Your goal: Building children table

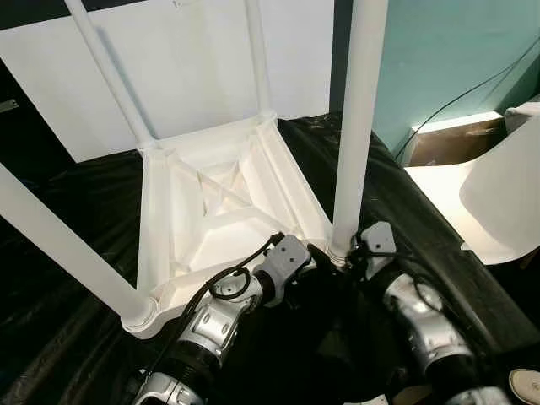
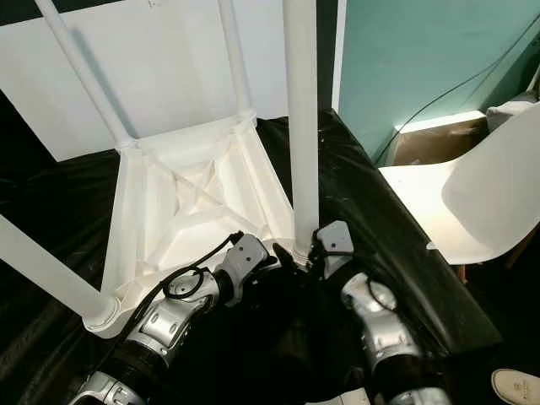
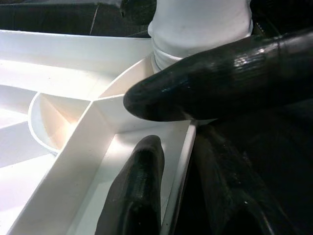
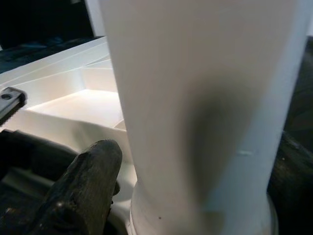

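Both arms reached to the near corner of the upturned table (image 1: 228,202) on black sheeting (image 1: 59,253), at 12 o'clock. Its leg (image 1: 359,126) stood upright between them. Left pincer (image 3: 149,142), fingers apart, straddled a rib; right pincer (image 4: 93,171) touched the leg's base, grip unclear.

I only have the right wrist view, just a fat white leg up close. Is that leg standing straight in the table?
Observer: It looks upright. The leg stands in the near right corner of the upturned table frame, with the right gripper at its base.
Operator: Where is the left gripper?
Observer: The left gripper is at that same corner, on the frame's rim beside the leg's base.
Operator: Are the other legs in?
Observer: Yes, three other legs stand in their corners.
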